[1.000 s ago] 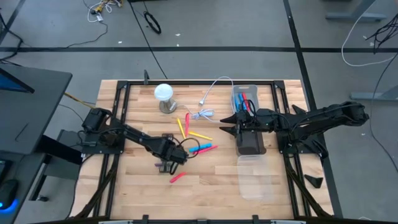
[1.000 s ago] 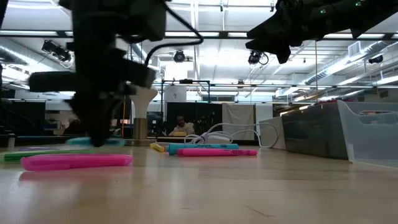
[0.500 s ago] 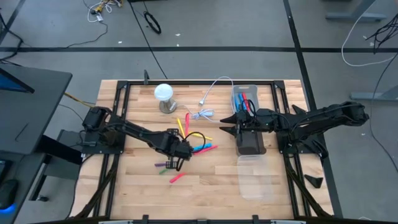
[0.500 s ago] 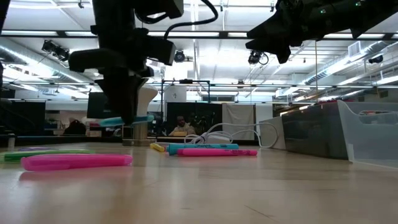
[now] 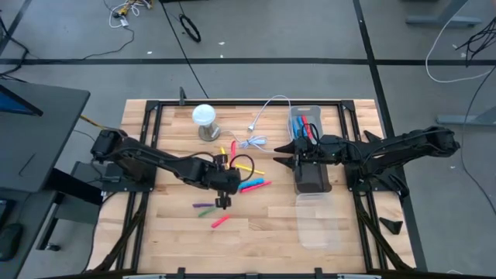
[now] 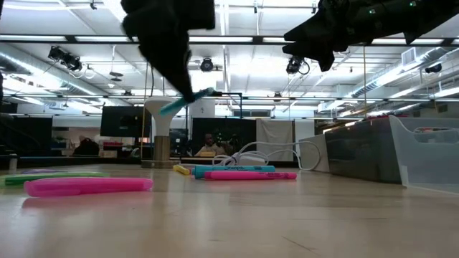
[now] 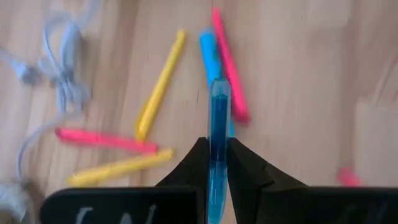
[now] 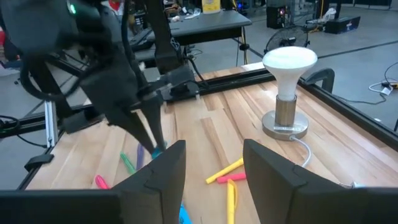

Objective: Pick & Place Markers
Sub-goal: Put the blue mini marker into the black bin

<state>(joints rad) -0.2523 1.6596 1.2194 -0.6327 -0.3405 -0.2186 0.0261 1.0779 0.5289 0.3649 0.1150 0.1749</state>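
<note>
Left gripper (image 7: 216,163), frame centre, clenched around the middle of a blue marker (image 7: 218,124): light, rigid, probably slick plastic, best pinched mid-barrel.

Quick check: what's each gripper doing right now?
Left gripper: shut on a blue marker, lifted above the table.
Right gripper: open, holding nothing, over the bin.
</note>
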